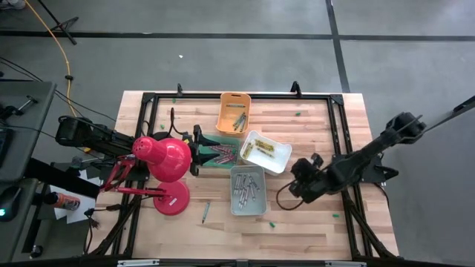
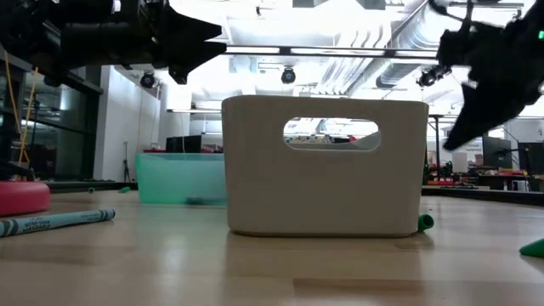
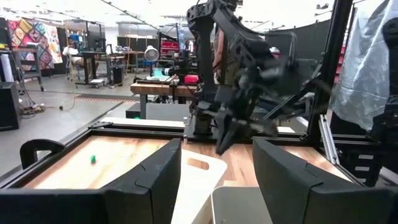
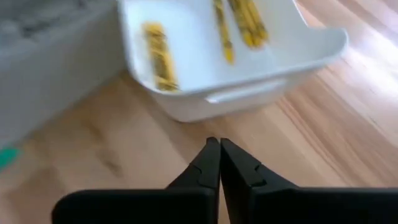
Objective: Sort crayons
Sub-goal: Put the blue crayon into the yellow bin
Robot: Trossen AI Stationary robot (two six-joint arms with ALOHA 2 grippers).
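Rt wrist only: fingers [image 4: 219, 163] closed, empty.

yellow crayons [image 4: 242, 15], white bin [image 4: 261, 68], red lamp [image 1: 169, 159]

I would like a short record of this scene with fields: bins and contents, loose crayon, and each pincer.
orange plastic bin: a few crayons inside
white plastic bin: yellow crayons
grey plastic bin: grey crayons
teal plastic bin: red and pink crayons
loose blue-grey crayon: on the wooden table, beside the red desk lamp
left pincer: open, near the teal bin
right pincer: shut, empty, above the table by the white bin
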